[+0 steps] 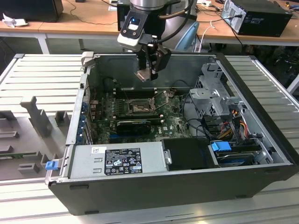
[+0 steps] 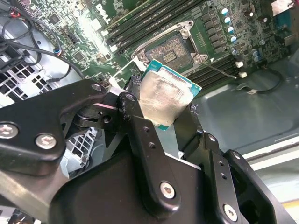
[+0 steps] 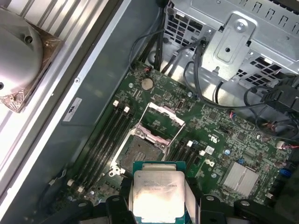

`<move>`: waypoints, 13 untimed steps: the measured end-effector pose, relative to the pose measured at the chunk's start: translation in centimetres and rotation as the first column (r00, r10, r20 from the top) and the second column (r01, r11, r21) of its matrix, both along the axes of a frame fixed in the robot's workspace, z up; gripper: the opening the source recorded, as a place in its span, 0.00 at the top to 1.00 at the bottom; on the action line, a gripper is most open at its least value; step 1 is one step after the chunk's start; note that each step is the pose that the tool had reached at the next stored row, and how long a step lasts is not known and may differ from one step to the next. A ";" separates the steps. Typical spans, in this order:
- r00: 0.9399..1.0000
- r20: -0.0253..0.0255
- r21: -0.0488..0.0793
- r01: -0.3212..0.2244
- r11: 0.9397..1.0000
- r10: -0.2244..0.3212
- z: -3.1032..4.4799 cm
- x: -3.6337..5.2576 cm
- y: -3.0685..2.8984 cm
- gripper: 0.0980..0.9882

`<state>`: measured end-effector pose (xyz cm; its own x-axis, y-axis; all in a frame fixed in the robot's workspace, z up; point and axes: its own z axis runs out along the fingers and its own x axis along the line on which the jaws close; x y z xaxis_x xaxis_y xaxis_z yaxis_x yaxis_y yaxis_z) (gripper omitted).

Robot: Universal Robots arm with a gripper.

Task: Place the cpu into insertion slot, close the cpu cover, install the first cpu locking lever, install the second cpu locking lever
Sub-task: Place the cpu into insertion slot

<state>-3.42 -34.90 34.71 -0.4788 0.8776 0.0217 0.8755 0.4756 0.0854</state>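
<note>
Clenched around the cpu [image 3: 158, 196], flat in the gripper [image 2: 163, 112], clear of the board. Below the jaws and well apart, the insertion slot [image 3: 139, 151], unfilled, with the cpu cover [image 3: 163, 122] tipped open beyond. By the look, nothing seated yet: placing, cover and both levers left.

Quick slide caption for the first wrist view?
Gripper holding the cpu above the motherboard, insertion slot exposed, cpu cover flipped open.
</note>
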 end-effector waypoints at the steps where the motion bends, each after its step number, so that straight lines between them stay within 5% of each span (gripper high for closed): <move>1: 1.000 0.000 0.000 0.004 1.000 -0.004 0.00 0.00 0.00 0.52; 13: 0.998 0.000 0.000 0.067 0.998 -0.067 -0.06 0.00 0.00 0.52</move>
<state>-3.42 -34.90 34.65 -0.4192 0.9076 0.0217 0.9053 0.4161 0.0854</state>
